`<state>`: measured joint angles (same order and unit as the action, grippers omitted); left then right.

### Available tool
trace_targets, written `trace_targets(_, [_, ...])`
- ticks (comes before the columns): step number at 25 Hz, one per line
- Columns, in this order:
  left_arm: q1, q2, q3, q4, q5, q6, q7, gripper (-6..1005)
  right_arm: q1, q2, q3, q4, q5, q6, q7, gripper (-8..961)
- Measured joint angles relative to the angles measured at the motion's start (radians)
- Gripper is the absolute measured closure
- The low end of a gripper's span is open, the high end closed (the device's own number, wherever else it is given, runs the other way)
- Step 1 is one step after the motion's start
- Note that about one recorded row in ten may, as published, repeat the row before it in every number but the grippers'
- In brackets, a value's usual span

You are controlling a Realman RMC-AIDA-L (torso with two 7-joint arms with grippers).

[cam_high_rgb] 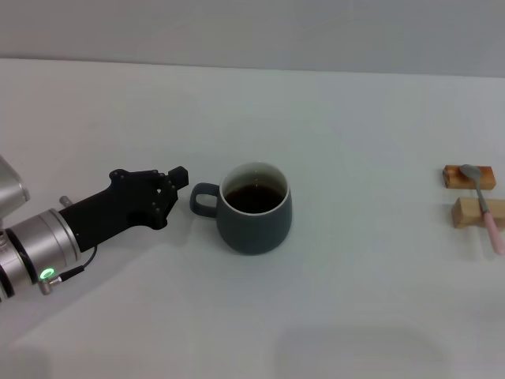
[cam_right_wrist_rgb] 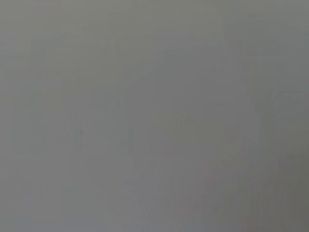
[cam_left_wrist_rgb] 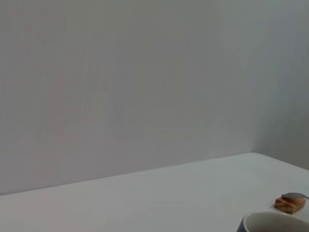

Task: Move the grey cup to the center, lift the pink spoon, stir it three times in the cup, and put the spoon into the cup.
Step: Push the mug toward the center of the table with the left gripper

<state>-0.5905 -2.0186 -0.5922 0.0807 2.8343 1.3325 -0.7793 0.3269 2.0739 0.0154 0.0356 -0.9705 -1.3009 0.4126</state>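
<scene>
White counter (cam_high_rgb: 331,316), wide and bare around centre; ample room near and far, right edge close beside spoon rest. Left end effector (cam_high_rgb: 177,183) just left of the cup handle, apart from it; fingers shut. Right end effector out of sight. Grey cup (cam_high_rgb: 255,208) at centre, upright, dark liquid inside; centring step judged done. Two wooden blocks (cam_high_rgb: 470,193) far right, carrying pink spoon (cam_high_rgb: 486,209); lift, three stirs, drop-in all left.

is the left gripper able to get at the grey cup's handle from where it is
Probably yes. The left gripper sits just beside the handle of the grey cup, which points toward it, with only bare table between them. The pink spoon lies far off on the robot's right.
</scene>
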Motion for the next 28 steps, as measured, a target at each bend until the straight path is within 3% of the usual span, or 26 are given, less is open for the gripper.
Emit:
trace_targets(14, [-0.029,-0.032,0.011,-0.001,0.003,-0.007,0.002,918,-0.002,0.0,0.0,-0.002,-0.001,0.002,0.0,473])
trace_targets(28, [-0.033,-0.037,0.038,-0.015,0.007,-0.009,-0.002,910,-0.002,0.0,0.0,-0.002,-0.001,0.002,0.0,472])
